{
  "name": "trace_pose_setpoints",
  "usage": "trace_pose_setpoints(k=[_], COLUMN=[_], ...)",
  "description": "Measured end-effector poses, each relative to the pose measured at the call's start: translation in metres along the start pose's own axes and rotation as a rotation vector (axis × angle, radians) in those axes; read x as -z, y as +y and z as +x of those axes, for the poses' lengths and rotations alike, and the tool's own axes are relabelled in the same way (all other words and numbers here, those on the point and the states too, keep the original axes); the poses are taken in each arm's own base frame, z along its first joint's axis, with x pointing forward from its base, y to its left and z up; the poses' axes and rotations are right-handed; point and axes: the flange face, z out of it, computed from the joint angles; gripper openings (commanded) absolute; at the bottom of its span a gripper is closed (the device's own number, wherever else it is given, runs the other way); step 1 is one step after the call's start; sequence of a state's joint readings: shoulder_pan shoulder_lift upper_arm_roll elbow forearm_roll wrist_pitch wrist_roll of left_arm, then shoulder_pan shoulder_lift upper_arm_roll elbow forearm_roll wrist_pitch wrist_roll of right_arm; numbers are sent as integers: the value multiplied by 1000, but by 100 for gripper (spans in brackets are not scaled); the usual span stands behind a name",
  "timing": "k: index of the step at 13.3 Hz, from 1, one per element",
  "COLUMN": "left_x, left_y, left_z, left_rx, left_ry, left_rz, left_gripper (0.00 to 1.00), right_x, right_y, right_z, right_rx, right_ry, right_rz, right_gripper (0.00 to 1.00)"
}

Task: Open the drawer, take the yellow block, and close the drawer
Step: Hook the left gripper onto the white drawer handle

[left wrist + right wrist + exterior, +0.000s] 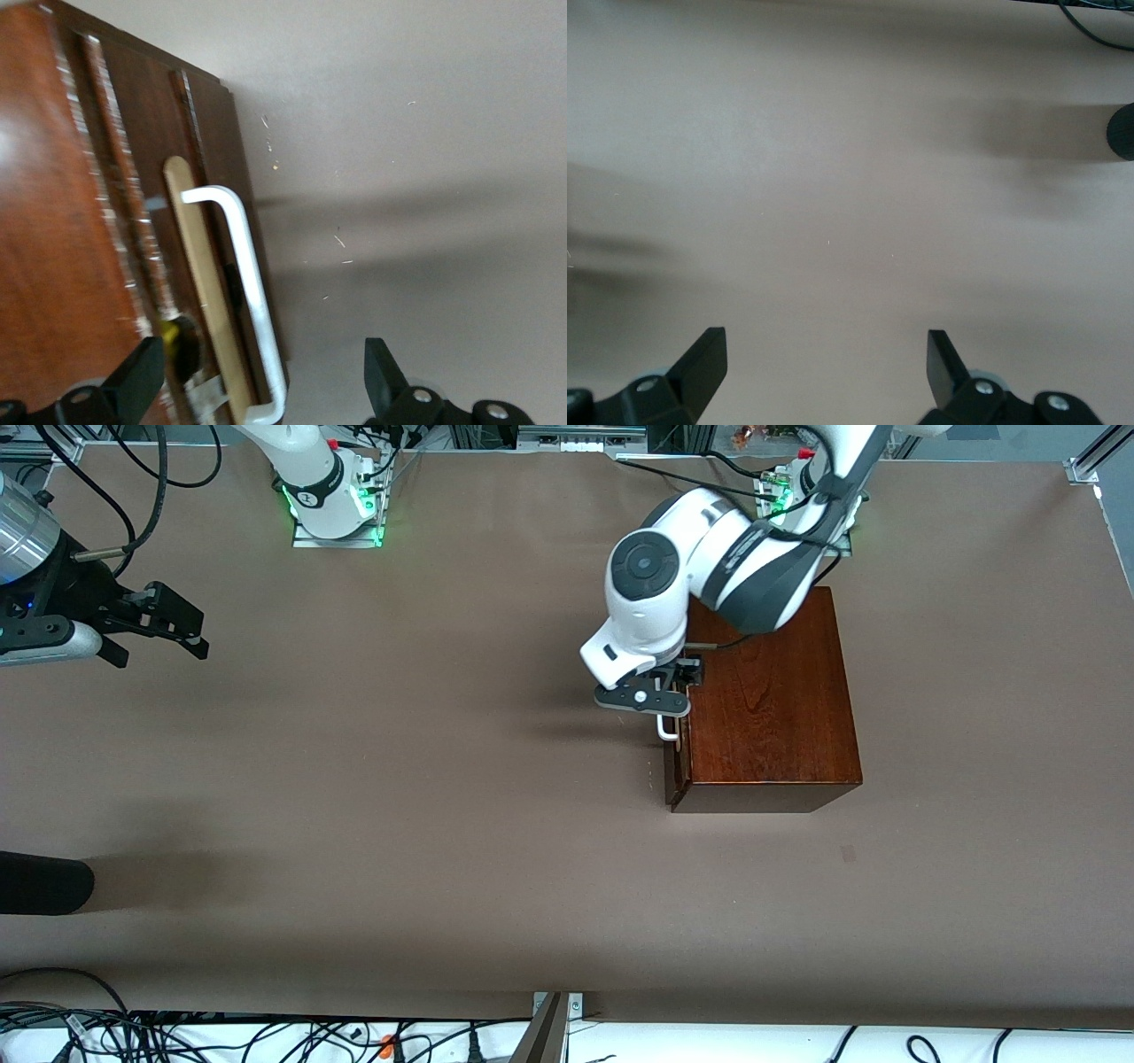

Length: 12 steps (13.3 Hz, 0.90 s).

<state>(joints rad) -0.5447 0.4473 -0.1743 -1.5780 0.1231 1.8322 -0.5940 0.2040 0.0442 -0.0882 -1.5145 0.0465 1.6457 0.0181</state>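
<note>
The dark reddish-brown wooden box (771,691) stands toward the left arm's end of the table. Its drawer (677,772) faces the right arm's end and stands out by only a narrow slit. My left gripper (671,691) is open over the drawer front. In the left wrist view the white handle (249,283) lies between the open fingers (142,381) of my left gripper (261,382), untouched. A pale wood strip (205,292) of the drawer shows beside it. A small bit of yellow (167,333) shows in the slit; the yellow block is otherwise hidden. My right gripper (168,624) (824,363) waits open and empty over bare table.
A black rounded object (44,881) juts in at the table's edge at the right arm's end, also in the right wrist view (1123,131). Cables (266,1036) lie along the table edge nearest the front camera. Brown table (425,779) spreads in front of the drawer.
</note>
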Motion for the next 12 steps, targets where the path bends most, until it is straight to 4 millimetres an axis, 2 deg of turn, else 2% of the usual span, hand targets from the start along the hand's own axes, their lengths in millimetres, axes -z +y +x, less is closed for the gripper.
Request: trace_pose_setpoints(k=[5,12], left_x=[-43,-69], left_y=[28,33], left_z=[-4,-2], left_rx=[-5,3], left_ry=[32,24], left_rz=[139,139], left_gripper=[100,100], right_x=[0,0], right_y=[0,0], right_z=[0,0], right_rx=[0,-1], right_ry=[0,0], right_rz=[0,0], right_gripper=[100,100])
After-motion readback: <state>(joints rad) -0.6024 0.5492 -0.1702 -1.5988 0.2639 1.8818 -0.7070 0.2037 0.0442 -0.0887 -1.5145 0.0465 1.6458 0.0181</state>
